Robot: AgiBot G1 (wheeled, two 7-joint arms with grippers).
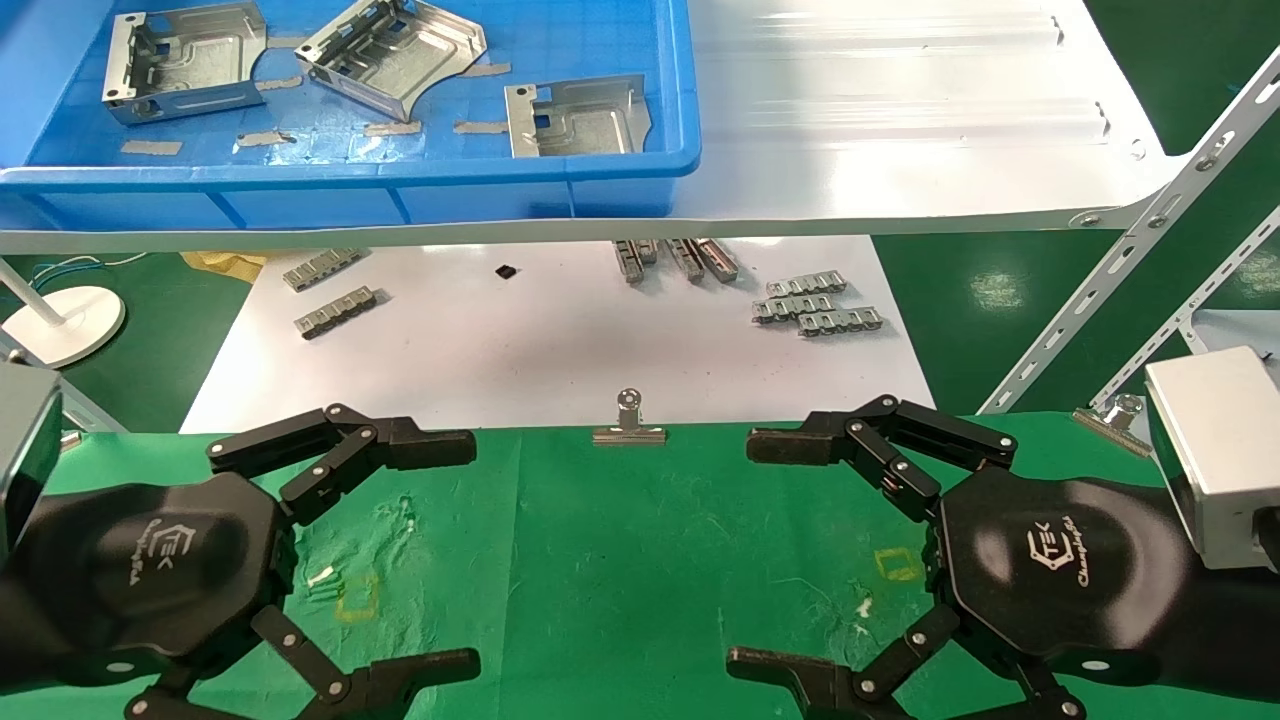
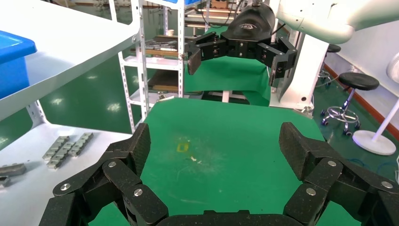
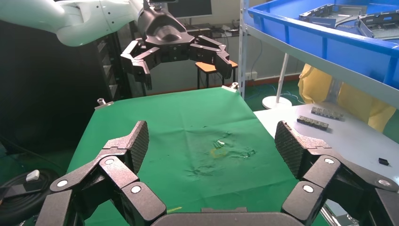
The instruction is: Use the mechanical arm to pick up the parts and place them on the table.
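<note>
Brackets of shiny stamped grey sheet metal [image 1: 185, 60] sit in the blue plastic bin [image 1: 640, 170] on the glossy white shelf at my twelve o'clock, none moved yet. I hold the black hexagonal left tool [image 1: 440, 555] at eight o'clock and the right tool [image 1: 765, 550] at four, both wide open and empty, high over the green cloth counter [image 1: 610, 560], leaving its middle free as a landing spot, I reckon.

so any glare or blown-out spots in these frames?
Head view: strong glare streaks on the white shelf, and highlights on the parts in the blue bin. Left wrist view: ceiling lights reflect off the green floor. Right wrist view: the table is evenly lit, no glare.
</note>
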